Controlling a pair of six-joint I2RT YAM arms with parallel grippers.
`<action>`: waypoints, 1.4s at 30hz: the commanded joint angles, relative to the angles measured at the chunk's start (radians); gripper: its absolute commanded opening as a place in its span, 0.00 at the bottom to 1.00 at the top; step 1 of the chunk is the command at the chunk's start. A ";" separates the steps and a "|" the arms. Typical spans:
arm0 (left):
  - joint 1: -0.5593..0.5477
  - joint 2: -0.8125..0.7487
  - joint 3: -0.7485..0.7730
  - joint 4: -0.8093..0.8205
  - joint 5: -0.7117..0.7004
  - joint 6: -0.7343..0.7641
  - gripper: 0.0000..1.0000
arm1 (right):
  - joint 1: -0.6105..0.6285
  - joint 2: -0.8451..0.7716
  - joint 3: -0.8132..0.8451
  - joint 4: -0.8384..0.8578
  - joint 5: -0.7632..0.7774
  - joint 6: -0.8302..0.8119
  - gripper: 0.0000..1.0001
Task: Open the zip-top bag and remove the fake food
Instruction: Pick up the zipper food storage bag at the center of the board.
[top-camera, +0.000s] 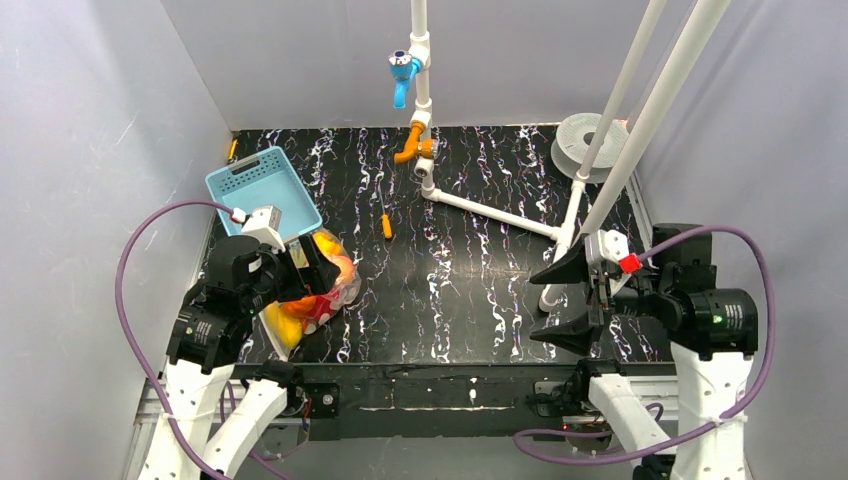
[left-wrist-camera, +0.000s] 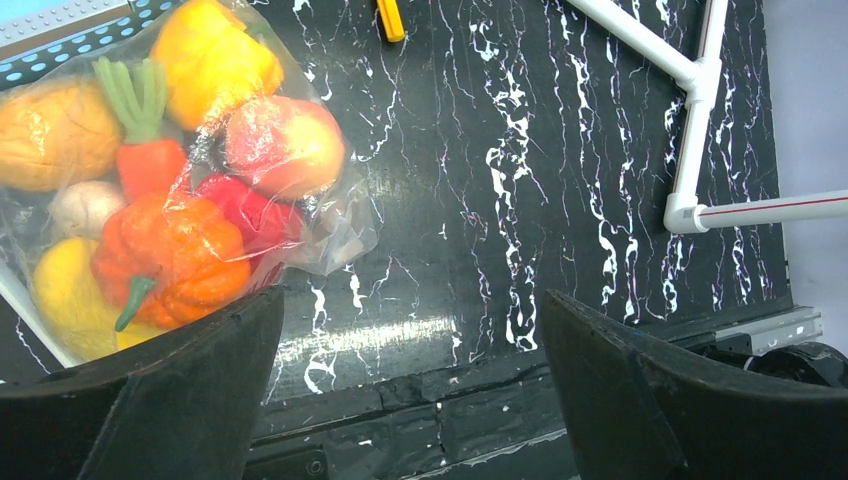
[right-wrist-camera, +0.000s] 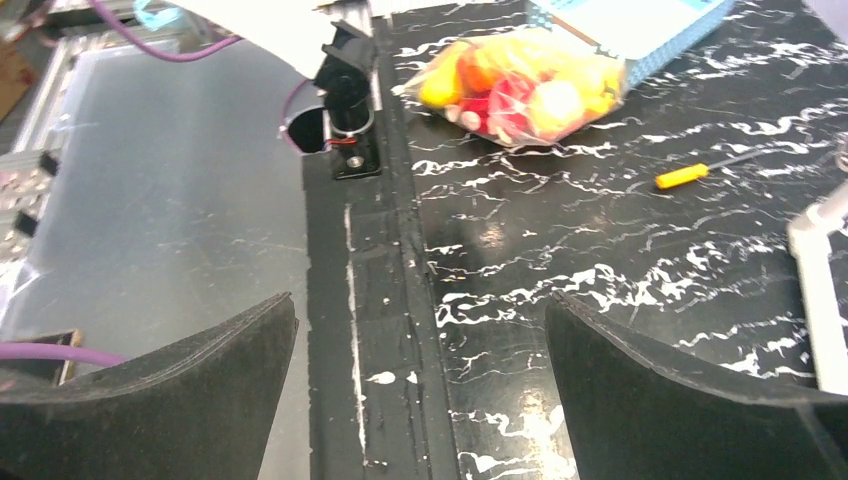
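Note:
The zip-top bag (top-camera: 325, 285) lies on the black marbled table at the near left, with the fake food inside it. The left wrist view shows the bag (left-wrist-camera: 330, 225) holding a yellow pepper (left-wrist-camera: 215, 60), a carrot with a green top (left-wrist-camera: 150, 165), an orange pumpkin (left-wrist-camera: 175, 250) and a red-yellow round fruit (left-wrist-camera: 285, 145). My left gripper (top-camera: 305, 275) hovers over the bag, open and empty (left-wrist-camera: 412, 300), with the bag beside its left finger, not between the jaws. My right gripper (top-camera: 565, 300) is open and empty (right-wrist-camera: 420, 305) at the near right. It sees the bag (right-wrist-camera: 520, 85) far off.
A light blue basket (top-camera: 262, 185) stands just behind the bag. An orange-handled screwdriver (top-camera: 387, 225) lies mid-table. A white PVC pipe frame (top-camera: 490, 210) crosses the back right, with a grey spool (top-camera: 590, 145) behind it. The table's front edge (right-wrist-camera: 360, 300) is under my right gripper.

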 joint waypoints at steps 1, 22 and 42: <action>-0.003 -0.001 0.014 0.001 -0.014 0.013 0.99 | 0.114 0.049 0.076 0.065 0.043 0.082 1.00; -0.003 0.040 0.062 -0.011 -0.019 0.000 1.00 | 0.598 0.369 0.595 0.199 0.666 0.217 1.00; -0.003 0.207 0.064 -0.213 -0.297 -0.074 0.99 | 1.016 0.565 0.230 0.631 1.341 0.424 1.00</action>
